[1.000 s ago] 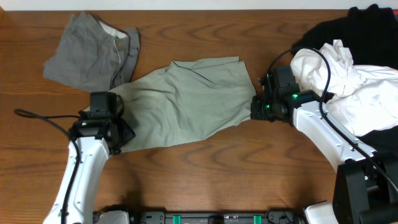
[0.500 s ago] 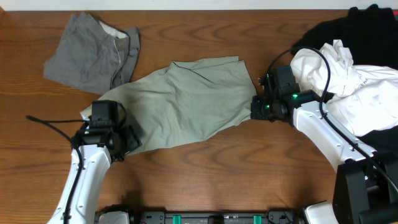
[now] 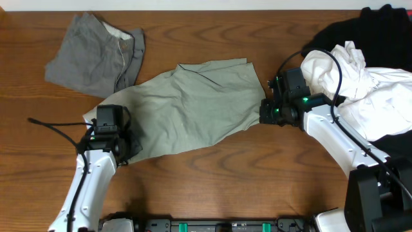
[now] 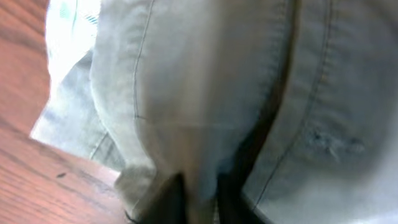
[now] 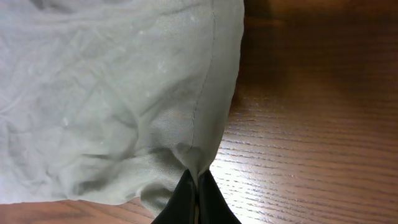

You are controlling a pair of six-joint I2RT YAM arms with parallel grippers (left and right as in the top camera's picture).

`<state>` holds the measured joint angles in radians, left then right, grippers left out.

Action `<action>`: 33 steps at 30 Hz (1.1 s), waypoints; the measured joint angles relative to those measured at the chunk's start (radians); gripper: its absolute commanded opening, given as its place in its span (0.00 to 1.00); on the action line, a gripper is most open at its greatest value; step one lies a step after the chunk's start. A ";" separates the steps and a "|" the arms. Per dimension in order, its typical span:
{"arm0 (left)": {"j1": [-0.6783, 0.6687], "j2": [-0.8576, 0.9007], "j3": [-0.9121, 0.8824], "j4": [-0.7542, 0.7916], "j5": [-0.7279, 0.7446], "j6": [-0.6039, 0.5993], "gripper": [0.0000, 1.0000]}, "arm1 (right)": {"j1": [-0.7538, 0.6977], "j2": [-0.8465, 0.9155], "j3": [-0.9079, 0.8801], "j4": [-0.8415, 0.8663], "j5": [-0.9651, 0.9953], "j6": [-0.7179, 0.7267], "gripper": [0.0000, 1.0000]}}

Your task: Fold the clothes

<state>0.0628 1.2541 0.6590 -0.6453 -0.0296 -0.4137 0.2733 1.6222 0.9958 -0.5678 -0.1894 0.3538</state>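
- Roughly in the middle of the table (image 3: 219, 183), the khaki shorts (image 3: 193, 106) lie spread out, running diagonally from the lower left up toward the right.
- At the shorts' lower-left corner sits the left end effector (image 3: 127, 147). In the left wrist view its dark fingers (image 4: 166, 198) stand close together with a fold of the light fabric pinched between them.
- At the shorts' right edge is the right end effector (image 3: 263, 111). The right wrist view shows its jaws pressed together on the hem seam, with the cloth fanning out from that pinch over the wood.
- The grey shorts (image 3: 96, 55) lie crumpled at the upper left, just beside the khaki pair's upper-left end.
- A white shirt (image 3: 367, 84) rests on a black garment (image 3: 380, 26) at the right, next to the right arm.
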 measured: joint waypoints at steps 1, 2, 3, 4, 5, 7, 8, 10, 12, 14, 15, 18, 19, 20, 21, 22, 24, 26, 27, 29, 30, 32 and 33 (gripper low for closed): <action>0.000 0.009 -0.005 0.004 0.000 0.004 0.06 | 0.000 0.000 0.000 0.000 0.000 0.000 0.01; 0.000 0.018 -0.010 0.011 0.000 0.006 0.06 | 0.000 0.000 0.000 0.000 0.000 0.000 0.01; 0.000 0.024 -0.013 0.016 0.000 0.006 0.06 | 0.000 0.000 0.000 0.000 0.000 0.000 0.01; 0.000 0.029 -0.013 0.022 0.000 0.006 0.06 | 0.000 0.000 0.000 0.000 0.000 0.000 0.01; 0.000 0.031 -0.013 0.026 0.000 0.006 0.06 | 0.000 0.000 0.000 0.000 0.000 0.000 0.01; 0.000 0.031 -0.013 0.027 0.000 0.007 0.06 | 0.000 0.000 0.000 0.000 0.000 0.000 0.01; 0.000 0.031 -0.012 0.026 0.000 0.007 0.06 | 0.000 0.000 0.000 0.000 0.000 0.000 0.01; 0.000 0.029 -0.005 0.009 0.000 0.009 0.06 | 0.000 0.000 0.000 0.001 0.000 0.000 0.01; 0.000 0.021 0.021 -0.036 0.000 0.015 0.06 | 0.000 0.000 0.000 0.004 0.000 0.000 0.01; 0.000 0.003 0.066 -0.086 0.000 0.027 0.06 | -0.003 0.000 0.003 0.000 -0.001 -0.004 0.01; 0.000 -0.016 0.102 -0.113 0.001 0.032 0.06 | -0.005 -0.001 0.008 -0.011 -0.001 -0.008 0.01; 0.000 -0.071 0.202 -0.166 0.001 0.051 0.06 | -0.023 -0.016 0.046 -0.072 -0.005 -0.026 0.01; 0.000 -0.093 0.242 -0.183 0.001 0.056 0.06 | -0.035 -0.031 0.067 -0.097 -0.006 -0.034 0.01; 0.000 -0.114 0.281 -0.197 0.001 0.060 0.06 | -0.047 -0.050 0.092 -0.122 -0.004 -0.041 0.01; 0.000 -0.131 0.315 -0.211 0.001 0.066 0.06 | -0.056 -0.068 0.113 -0.142 -0.005 -0.048 0.01; 0.000 -0.151 0.354 -0.226 0.002 0.072 0.06 | -0.071 -0.095 0.142 -0.169 -0.006 -0.055 0.01; 0.000 -0.185 0.425 -0.256 0.004 0.078 0.06 | -0.102 -0.154 0.199 -0.222 -0.011 -0.066 0.01; 0.000 -0.214 0.484 -0.275 0.008 0.080 0.06 | -0.130 -0.210 0.245 -0.270 -0.016 -0.078 0.01; 0.000 -0.227 0.510 -0.285 0.010 0.082 0.06 | -0.145 -0.241 0.267 -0.293 -0.020 -0.084 0.01; -0.001 -0.253 0.555 -0.299 0.024 0.083 0.06 | -0.171 -0.288 0.298 -0.336 -0.031 -0.092 0.01; -0.003 -0.266 0.578 -0.305 0.032 0.083 0.06 | -0.187 -0.317 0.315 -0.359 -0.040 -0.095 0.01; -0.006 -0.291 0.618 -0.318 0.047 0.084 0.06 | -0.217 -0.371 0.346 -0.402 -0.055 -0.100 0.01; -0.007 -0.303 0.636 -0.322 0.055 0.084 0.06 | -0.229 -0.393 0.357 -0.416 -0.061 -0.102 0.01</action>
<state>0.0555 0.9516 1.2949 -0.9676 0.0250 -0.3294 0.0441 1.2289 1.3529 -0.9840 -0.2501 0.2516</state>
